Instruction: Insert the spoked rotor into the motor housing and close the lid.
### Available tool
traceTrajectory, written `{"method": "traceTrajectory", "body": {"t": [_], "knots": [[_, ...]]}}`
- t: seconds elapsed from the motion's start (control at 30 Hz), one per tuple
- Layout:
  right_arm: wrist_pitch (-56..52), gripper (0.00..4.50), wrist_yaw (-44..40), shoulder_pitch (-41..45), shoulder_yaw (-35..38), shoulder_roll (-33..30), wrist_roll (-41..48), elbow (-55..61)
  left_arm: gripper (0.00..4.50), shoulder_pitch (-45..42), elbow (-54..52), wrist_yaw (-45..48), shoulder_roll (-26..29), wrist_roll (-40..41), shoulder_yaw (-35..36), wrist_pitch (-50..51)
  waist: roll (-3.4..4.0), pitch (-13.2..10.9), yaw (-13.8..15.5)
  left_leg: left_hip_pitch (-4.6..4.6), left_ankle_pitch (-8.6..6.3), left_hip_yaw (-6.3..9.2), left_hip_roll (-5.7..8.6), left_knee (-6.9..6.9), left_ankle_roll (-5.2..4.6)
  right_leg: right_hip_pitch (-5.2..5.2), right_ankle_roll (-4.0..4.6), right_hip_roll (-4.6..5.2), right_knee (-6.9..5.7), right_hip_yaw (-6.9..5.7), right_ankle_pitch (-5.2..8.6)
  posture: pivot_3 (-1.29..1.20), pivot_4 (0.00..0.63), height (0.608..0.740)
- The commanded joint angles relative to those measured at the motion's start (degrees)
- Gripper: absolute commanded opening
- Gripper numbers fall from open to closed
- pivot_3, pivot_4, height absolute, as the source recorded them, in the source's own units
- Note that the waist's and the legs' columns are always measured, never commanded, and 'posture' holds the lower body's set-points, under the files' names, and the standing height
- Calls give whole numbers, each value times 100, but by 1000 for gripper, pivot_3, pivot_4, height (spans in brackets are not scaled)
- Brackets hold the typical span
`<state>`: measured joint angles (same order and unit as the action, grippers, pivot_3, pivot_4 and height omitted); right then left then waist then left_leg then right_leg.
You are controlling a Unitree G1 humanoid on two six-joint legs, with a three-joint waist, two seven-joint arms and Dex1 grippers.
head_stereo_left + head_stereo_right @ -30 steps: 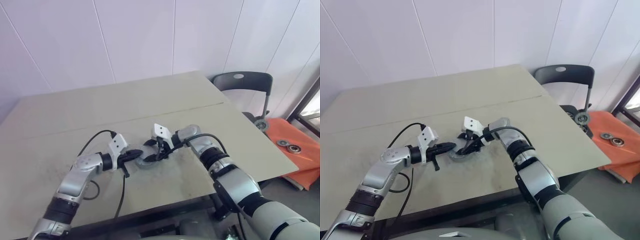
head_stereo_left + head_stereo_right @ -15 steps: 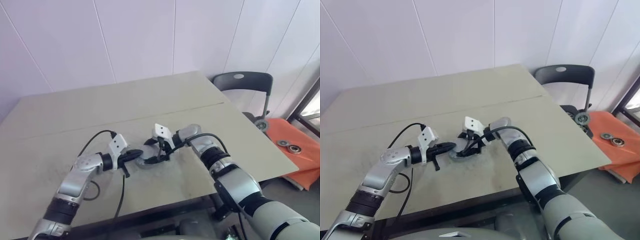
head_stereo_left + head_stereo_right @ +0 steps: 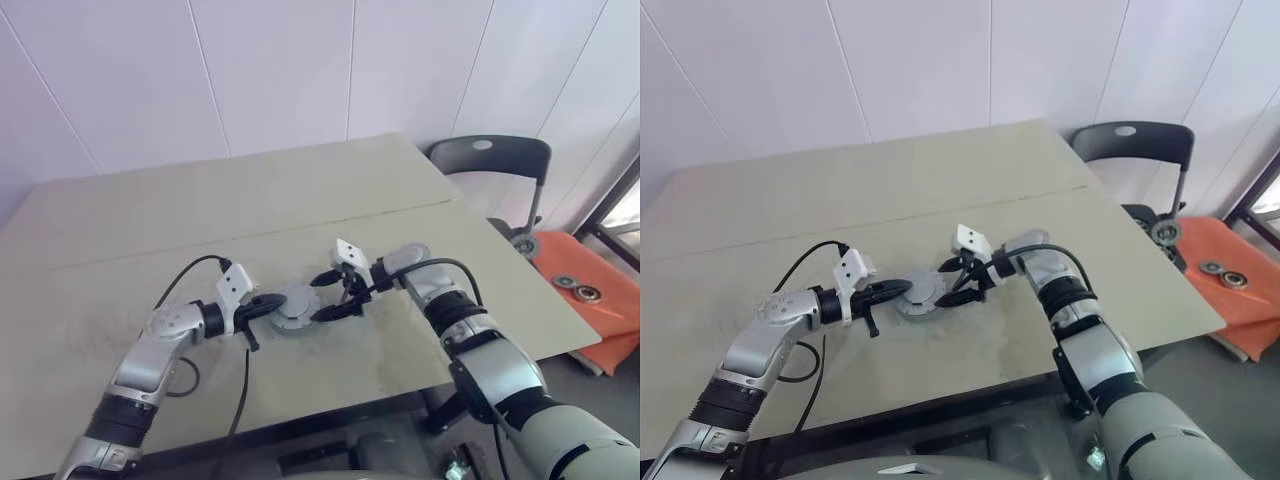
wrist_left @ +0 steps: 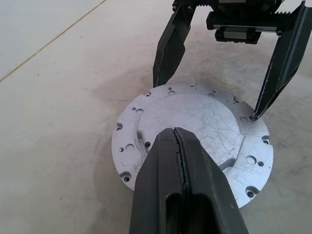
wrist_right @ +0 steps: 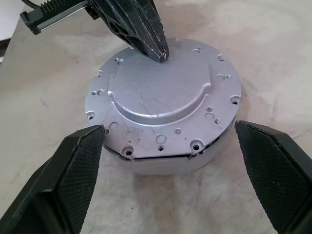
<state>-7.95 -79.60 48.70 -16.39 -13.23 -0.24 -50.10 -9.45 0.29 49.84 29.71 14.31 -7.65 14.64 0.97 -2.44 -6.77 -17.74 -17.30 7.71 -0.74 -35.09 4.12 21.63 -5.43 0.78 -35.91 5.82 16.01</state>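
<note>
The lid (image 5: 163, 105) sits on the motor housing (image 5: 165, 165), which rests on the bench (image 3: 130, 220) between my two arms. The grey disc covers the whole top, a thin seam runs round the rim below it, and no rotor or copper shows, so I judge the rotor is already inside and the close is done or nearly so.

Landmark is the lid. My left end effector (image 4: 178, 146) is closed, holding nothing, its joined tip resting over the lid's left edge and pointing toward the centre; I can't tell if it presses or just hovers. My right end effector (image 5: 168, 175) is spread wide and empty, its two fingers (image 5: 63, 180) flanking the lid's right side, clear of the rim, one on the near side and one on the far side.

The lid lies straight ahead of the right end effector, centred in its gap. It is flat and round, so no long axis matters. The left tip is the nearer of the two. If the seam needs seating, a downward push from the left looks shortest. Risk: the stack sliding on the bench.
</note>
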Motion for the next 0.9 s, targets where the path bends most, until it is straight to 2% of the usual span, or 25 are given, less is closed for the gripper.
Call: {"method": "traceTrajectory", "body": {"t": [0.03,0.17,0.4,0.67,0.9], "knots": [[-553,4480,-209,61,182,-203,251,455,0,238,380,-35,23,-266,-261,275,0,-1,20,-10,0,0,0,-1,0,9,0,0,0,0,0,0,0,740],[-1436,4480,-450,85,325,-380,598,960,0,276,360,-52,7,-269,-261,281,4,-2,110,-65,3,-1,1,-11,0,71,-5,-1,-14,2,-5,0,0,740],[-2952,4480,-339,377,664,-404,1193,1219,0,261,366,-75,-16,-289,-275,291,3,-3,121,-65,2,-4,0,-7,0,75,-2,-3,-14,3,-2,0,0,740],[-6075,4480,-597,422,535,-685,2068,1312,0,293,338,-76,13,-289,-250,302,3,-3,130,-69,2,-4,0,-6,0,78,-2,-4,-14,3,-2,0,0,740],[-6741,4480,-309,-16,237,-860,2265,1331,0,366,246,-93,47,-281,-232,335,5,-4,113,-69,2,-7,0,-6,0,81,-3,-5,-14,2,-2,0,0,740]]}}
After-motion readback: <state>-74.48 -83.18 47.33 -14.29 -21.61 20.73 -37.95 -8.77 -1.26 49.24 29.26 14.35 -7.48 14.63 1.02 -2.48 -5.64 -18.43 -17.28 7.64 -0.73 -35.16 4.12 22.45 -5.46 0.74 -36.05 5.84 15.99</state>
